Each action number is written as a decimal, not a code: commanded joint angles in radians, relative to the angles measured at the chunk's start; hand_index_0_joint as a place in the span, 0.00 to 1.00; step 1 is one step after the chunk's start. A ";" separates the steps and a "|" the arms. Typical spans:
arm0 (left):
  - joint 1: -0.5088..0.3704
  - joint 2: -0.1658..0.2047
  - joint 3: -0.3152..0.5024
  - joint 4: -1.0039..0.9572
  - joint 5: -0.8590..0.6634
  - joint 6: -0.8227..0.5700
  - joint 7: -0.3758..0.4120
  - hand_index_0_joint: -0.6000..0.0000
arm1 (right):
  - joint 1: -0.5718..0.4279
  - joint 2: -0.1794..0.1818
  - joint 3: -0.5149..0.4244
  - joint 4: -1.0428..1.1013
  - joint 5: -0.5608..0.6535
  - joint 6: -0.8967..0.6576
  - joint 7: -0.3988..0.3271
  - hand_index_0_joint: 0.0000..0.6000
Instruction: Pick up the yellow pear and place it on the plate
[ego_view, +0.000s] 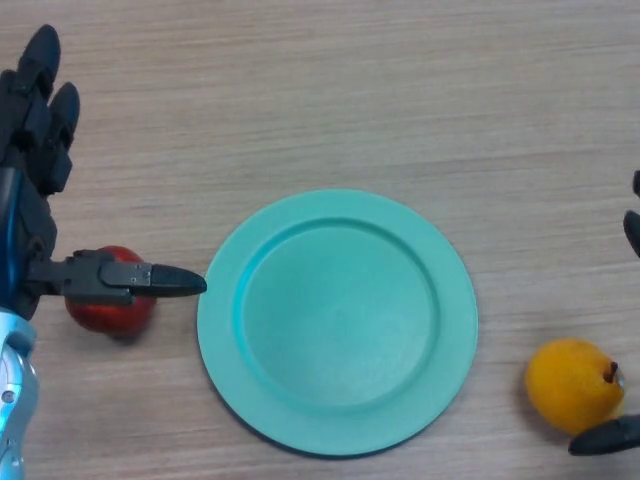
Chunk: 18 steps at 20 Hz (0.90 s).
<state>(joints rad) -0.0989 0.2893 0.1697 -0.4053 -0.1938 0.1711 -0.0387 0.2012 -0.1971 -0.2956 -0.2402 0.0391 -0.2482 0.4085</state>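
pale wood table (330, 90) holds a plate (337, 320); left hand (40, 150) spread empty, right hand's (615, 435) grip unclear.

Hidden and cut off

My right robot hand (632, 232) is mostly past the right edge; my left robot hand's (35, 130) thumb covers part of the red fruit (105, 312).

Pear (573, 385) right of plate (337, 322)
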 joint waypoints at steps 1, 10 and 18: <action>-0.025 0.024 0.051 -0.072 -0.004 -0.065 -0.004 1.00 | -0.014 -0.022 -0.074 0.035 0.029 -0.216 -0.130 0.00; -0.026 0.010 0.025 -0.093 0.023 -0.029 -0.003 1.00 | 0.015 -0.021 -0.004 0.335 -0.039 -0.495 -0.322 0.00; -0.044 0.010 0.016 -0.110 0.001 0.004 0.001 1.00 | -0.011 -0.022 0.114 0.481 -0.099 -0.538 -0.478 0.00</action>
<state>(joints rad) -0.1053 0.2679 0.1467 -0.4515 -0.1922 0.2618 -0.0413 0.1988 -0.1876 -0.1285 0.2833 -0.0933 -0.6329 -0.0226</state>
